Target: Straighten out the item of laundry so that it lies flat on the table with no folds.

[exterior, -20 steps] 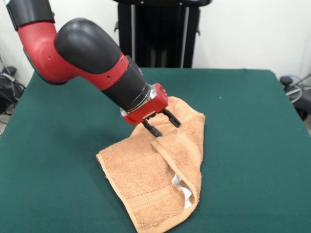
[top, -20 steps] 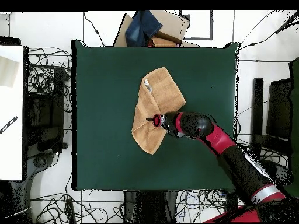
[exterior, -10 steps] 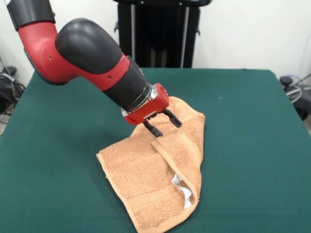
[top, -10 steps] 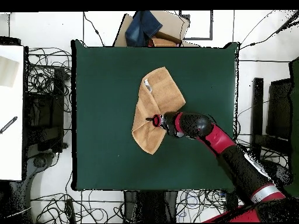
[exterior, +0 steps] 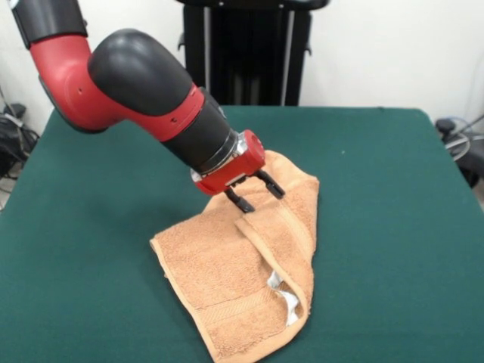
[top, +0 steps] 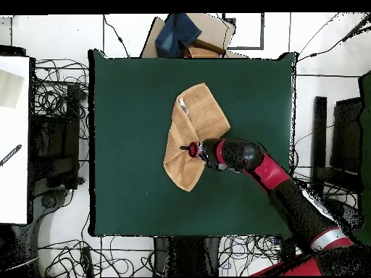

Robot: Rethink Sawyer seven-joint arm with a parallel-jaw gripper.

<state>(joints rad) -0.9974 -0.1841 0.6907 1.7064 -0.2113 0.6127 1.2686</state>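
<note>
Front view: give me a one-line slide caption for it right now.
Open claw poised just above a folded tan towel on the green table, empty.

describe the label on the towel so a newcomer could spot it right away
On the green table lies one orange-tan towel, folded over itself below the open gripper. Follow its folded edge toward the camera: the label is the small white tag there.

The towel [exterior: 246, 280] lies folded on the counter [exterior: 393, 227], near its middle. The hand [exterior: 255, 190] hangs just above the towel's far part, over the raised fold, fingers spread apart.
</note>
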